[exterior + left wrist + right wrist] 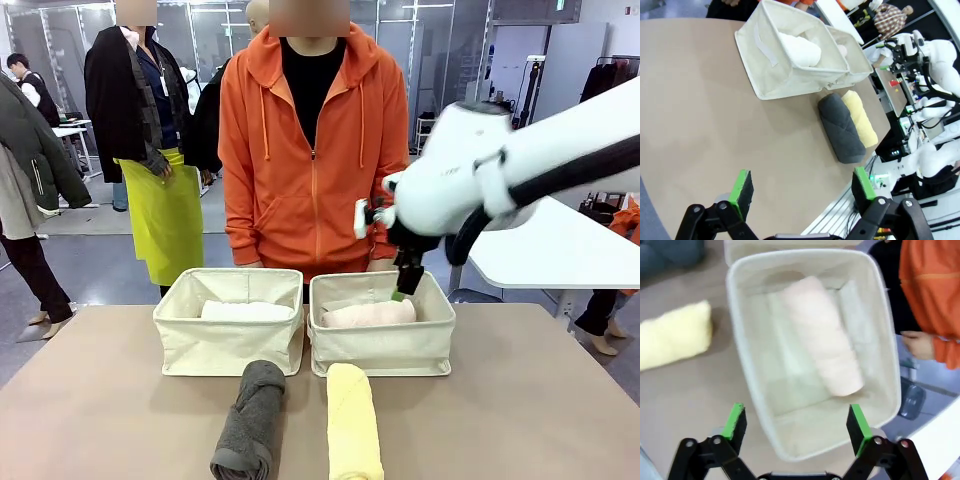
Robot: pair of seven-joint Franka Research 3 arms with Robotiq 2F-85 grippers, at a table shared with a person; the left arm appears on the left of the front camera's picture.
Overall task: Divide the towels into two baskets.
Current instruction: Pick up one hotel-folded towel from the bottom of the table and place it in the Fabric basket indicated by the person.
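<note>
I judge it half done: pink towel in right basket, white towel in left basket beside it; grey towel, yellow towel lie before it. Right gripper, left gripper released, empty.

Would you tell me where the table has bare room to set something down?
Bare table left of the left basket and grey towel, and right of the right basket and yellow towel. The middle, where these sit close, is crowded.
</note>
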